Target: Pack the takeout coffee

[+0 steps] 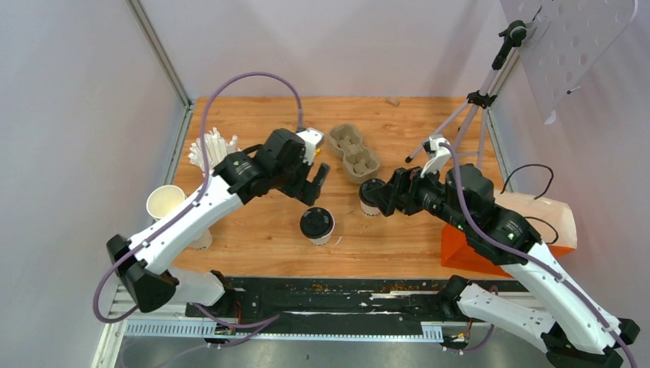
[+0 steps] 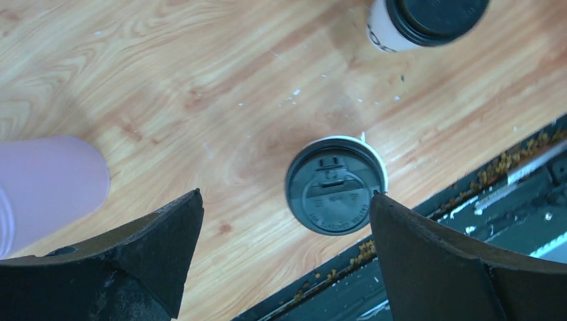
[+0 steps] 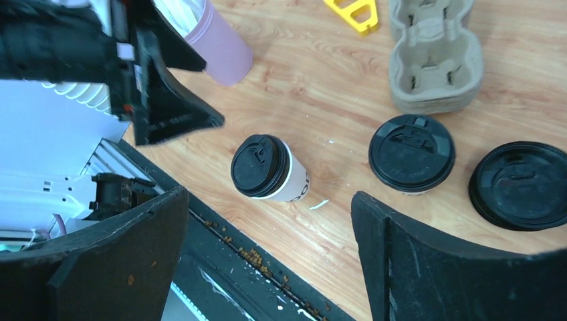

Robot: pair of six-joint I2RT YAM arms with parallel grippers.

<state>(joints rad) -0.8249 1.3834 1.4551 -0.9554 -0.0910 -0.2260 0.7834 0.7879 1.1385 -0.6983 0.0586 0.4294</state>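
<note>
The takeout coffee shows as two white cups with black lids. One lidded cup (image 1: 316, 226) (image 2: 336, 185) (image 3: 262, 167) stands near the table's front edge. My left gripper (image 1: 314, 184) (image 2: 286, 195) hangs open above and just behind it, with nothing between its fingers. A second lidded cup (image 1: 371, 194) (image 2: 428, 23) (image 3: 412, 153) stands right in front of my right gripper (image 1: 384, 202) (image 3: 269, 194), which is open and holds nothing. A stack of loose black lids lies beside the second cup in the right wrist view. In the top view it is hidden under the right arm.
A grey-brown pulp cup carrier (image 1: 354, 151) (image 3: 434, 60) lies behind the cups at the table's middle back. A lidless cream cup (image 1: 165, 203) and white straws (image 1: 213, 146) are at the left. An orange box (image 1: 466, 251) sits at the right front, a tripod (image 1: 467, 115) at the back right.
</note>
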